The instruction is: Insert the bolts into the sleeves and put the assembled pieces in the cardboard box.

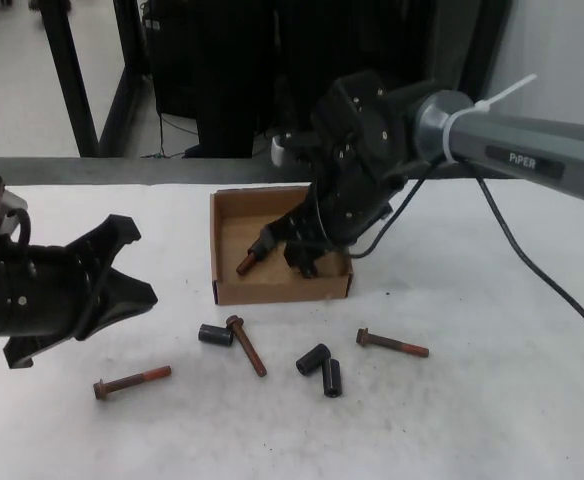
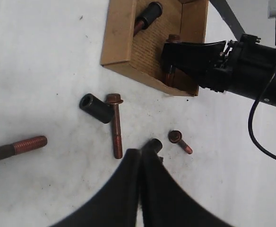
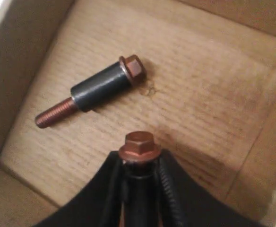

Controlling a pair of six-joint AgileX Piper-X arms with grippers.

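Note:
My right gripper [image 1: 307,255] hangs inside the cardboard box [image 1: 234,292], shut on an assembled piece [image 3: 139,147], a copper bolt in a black sleeve, head up. A second assembled piece [image 3: 100,90] lies on the box floor beside it, also seen as the piece [image 2: 147,14]. My left gripper [image 2: 140,155] is shut and empty, hovering over the bench left of the box [image 2: 116,35]. Loose bolts [image 1: 132,381] [image 1: 245,345] [image 1: 392,344] and loose sleeves [image 1: 215,335] [image 1: 313,359] [image 1: 331,377] lie on the white bench in front of the box.
A black cable [image 1: 542,275] trails from the right arm across the bench at right. The bench's far edge runs just behind the box, with dark frame posts [image 1: 72,70] beyond it. White bench surface [image 1: 472,420] lies at front right.

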